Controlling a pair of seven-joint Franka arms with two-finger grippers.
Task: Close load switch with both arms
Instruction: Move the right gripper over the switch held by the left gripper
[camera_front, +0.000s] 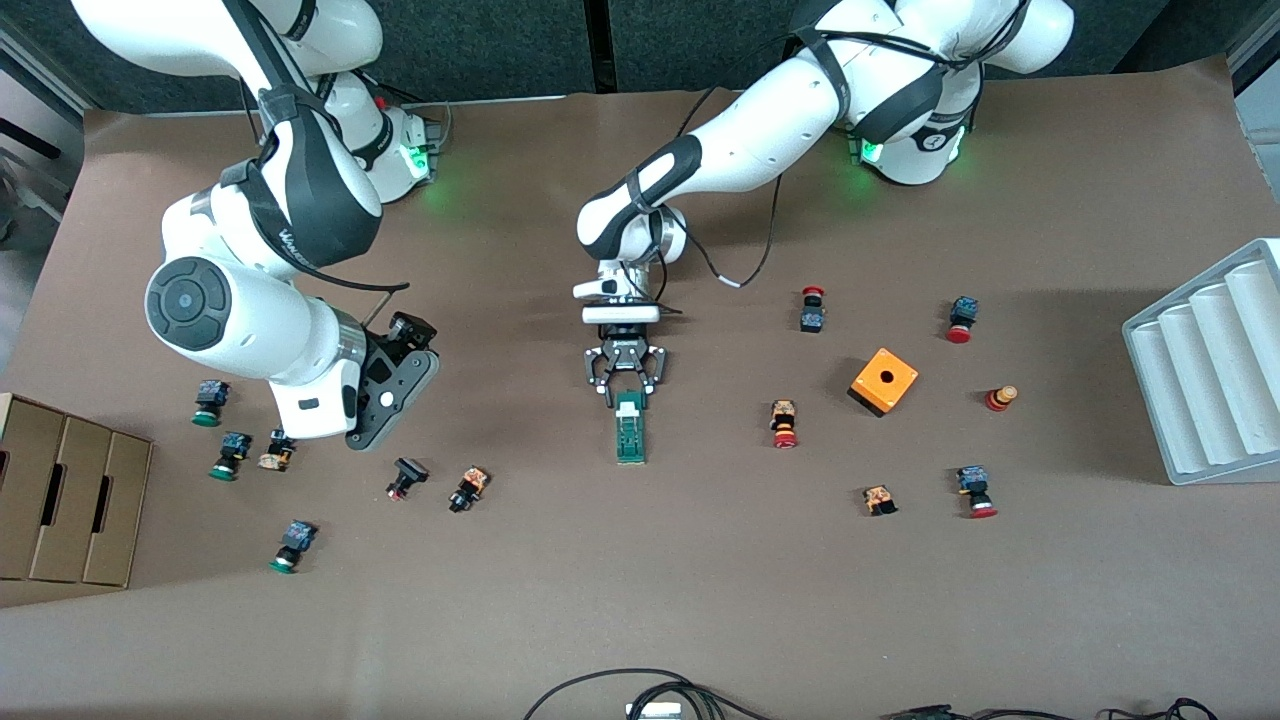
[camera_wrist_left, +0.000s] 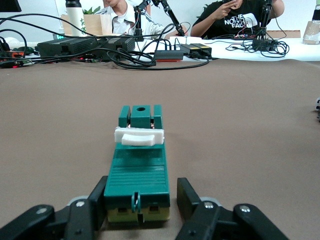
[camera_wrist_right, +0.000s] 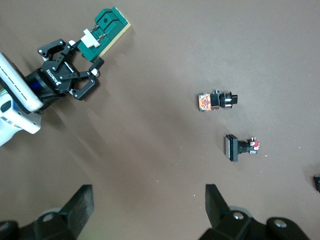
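Front view: the switch (camera_front: 630, 432) lies mid-table, its end between the fingers of the left gripper (camera_front: 627, 392); the right gripper (camera_front: 392, 385) hangs over the table's left side. Left wrist view: fingers (camera_wrist_left: 95, 202) stand at the switch's (camera_wrist_left: 138, 170) sides. Right wrist view: right fingers (camera_wrist_right: 216, 200) spread wide, holding nothing.

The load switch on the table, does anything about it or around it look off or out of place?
Nothing looks damaged or spilled. The load switch lies flat, its end between the fingers of the left gripper, its white sliding piece sitting slightly crooked. The right gripper hangs open over bare table near two tipped push buttons.
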